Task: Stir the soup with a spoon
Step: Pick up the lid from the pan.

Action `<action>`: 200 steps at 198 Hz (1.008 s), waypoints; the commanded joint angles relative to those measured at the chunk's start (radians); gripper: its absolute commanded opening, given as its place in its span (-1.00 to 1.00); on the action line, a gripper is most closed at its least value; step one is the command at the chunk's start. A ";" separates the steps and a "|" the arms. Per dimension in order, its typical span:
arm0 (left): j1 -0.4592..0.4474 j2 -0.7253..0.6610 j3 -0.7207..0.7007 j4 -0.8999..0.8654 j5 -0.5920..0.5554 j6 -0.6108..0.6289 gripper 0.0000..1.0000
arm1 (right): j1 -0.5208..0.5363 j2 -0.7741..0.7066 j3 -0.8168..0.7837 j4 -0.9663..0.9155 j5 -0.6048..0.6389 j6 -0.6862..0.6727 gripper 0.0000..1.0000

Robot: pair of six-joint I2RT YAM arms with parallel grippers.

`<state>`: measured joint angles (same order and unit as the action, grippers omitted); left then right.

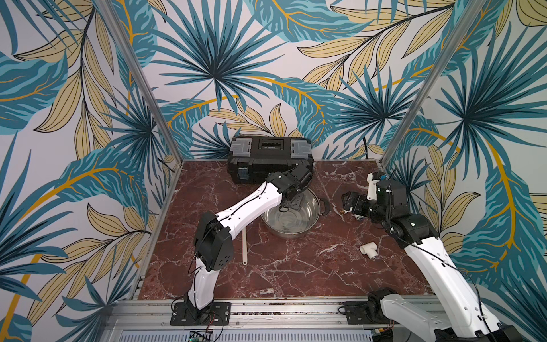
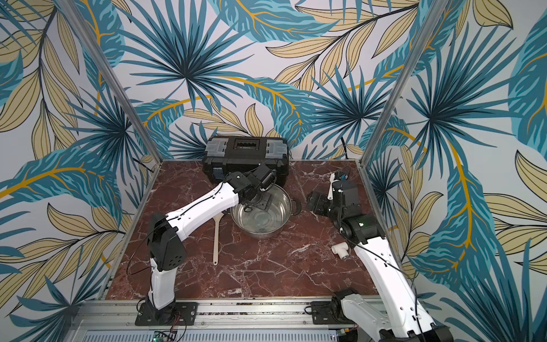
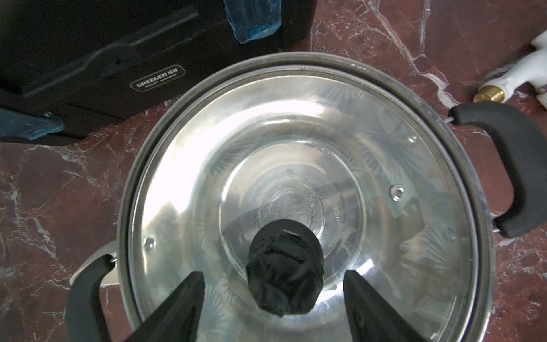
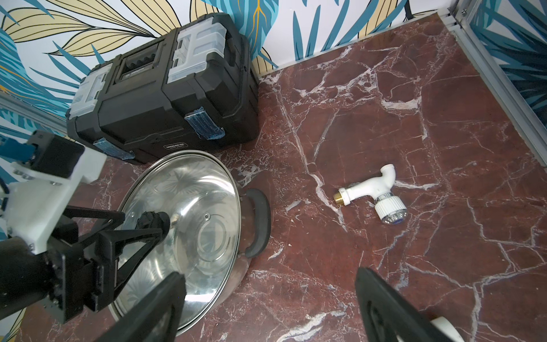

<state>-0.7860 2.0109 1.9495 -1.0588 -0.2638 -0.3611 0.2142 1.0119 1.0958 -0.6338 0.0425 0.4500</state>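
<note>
The steel pot [image 1: 284, 232] [image 2: 260, 234] stands mid-table with a clear glass lid [image 3: 296, 133] [image 4: 192, 189] on it. No soup shows through the glass. My left gripper [image 3: 273, 274] [image 1: 291, 201] hangs over the lid, open, its two fingers either side of the black knob [image 3: 284, 275] [image 4: 152, 220] with a gap on each side. The spoon [image 1: 244, 245] [image 2: 216, 239], a cream ladle, lies flat on the marble just left of the pot, untouched. My right gripper [image 4: 270, 272] [image 1: 346, 201] is open and empty above the table, right of the pot's black side handle [image 4: 260, 222].
A black-and-grey toolbox [image 1: 269, 160] stands against the back wall right behind the pot. A white T-fitting [image 1: 368, 248] lies front right. A white tap with a brass thread [image 4: 370, 192] lies right of the pot, under my right arm. Aluminium posts frame the table's back corners.
</note>
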 commanded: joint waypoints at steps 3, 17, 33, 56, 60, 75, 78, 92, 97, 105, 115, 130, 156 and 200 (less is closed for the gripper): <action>0.001 -0.007 0.045 0.019 -0.025 -0.009 0.53 | 0.005 -0.004 -0.013 -0.012 -0.010 0.014 0.89; 0.001 0.004 0.048 0.025 -0.017 -0.010 0.47 | 0.005 -0.008 -0.014 -0.014 -0.008 0.015 0.89; 0.001 0.013 0.049 0.030 -0.010 -0.013 0.40 | 0.005 -0.013 -0.017 -0.017 -0.005 0.015 0.89; 0.001 0.025 0.051 0.034 0.000 -0.015 0.29 | 0.005 -0.017 -0.021 -0.021 0.000 0.012 0.89; 0.001 0.028 0.051 0.034 0.004 -0.015 0.29 | 0.005 -0.016 -0.022 -0.023 0.000 0.011 0.89; 0.004 0.037 0.052 0.034 0.012 -0.015 0.29 | 0.005 -0.017 -0.024 -0.023 -0.001 0.013 0.89; 0.003 0.038 0.053 0.034 0.013 -0.015 0.29 | 0.005 -0.018 -0.024 -0.023 -0.002 0.013 0.89; 0.003 0.048 0.057 0.024 0.018 -0.015 0.28 | 0.005 -0.018 -0.026 -0.021 -0.003 0.015 0.89; 0.003 0.050 0.057 0.024 0.020 -0.016 0.28 | 0.005 -0.018 -0.027 -0.021 -0.003 0.015 0.89; 0.004 0.053 0.056 0.022 0.022 -0.016 0.28 | 0.005 -0.018 -0.029 -0.020 -0.003 0.016 0.89; 0.003 0.058 0.056 0.020 0.024 -0.016 0.26 | 0.005 -0.019 -0.030 -0.020 -0.004 0.016 0.89; 0.004 0.063 0.055 0.017 0.024 -0.016 0.20 | 0.005 -0.019 -0.031 -0.021 -0.004 0.016 0.89; 0.006 0.066 0.057 0.019 0.030 -0.018 0.00 | 0.005 -0.024 -0.036 -0.021 -0.003 0.016 0.89; 0.008 0.055 0.083 -0.003 0.016 -0.018 -0.33 | 0.005 -0.025 -0.037 -0.026 0.002 0.011 0.89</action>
<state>-0.7818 2.0632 1.9682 -1.0447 -0.2348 -0.3809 0.2153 1.0023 1.0817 -0.6380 0.0433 0.4568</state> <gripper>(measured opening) 0.397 0.944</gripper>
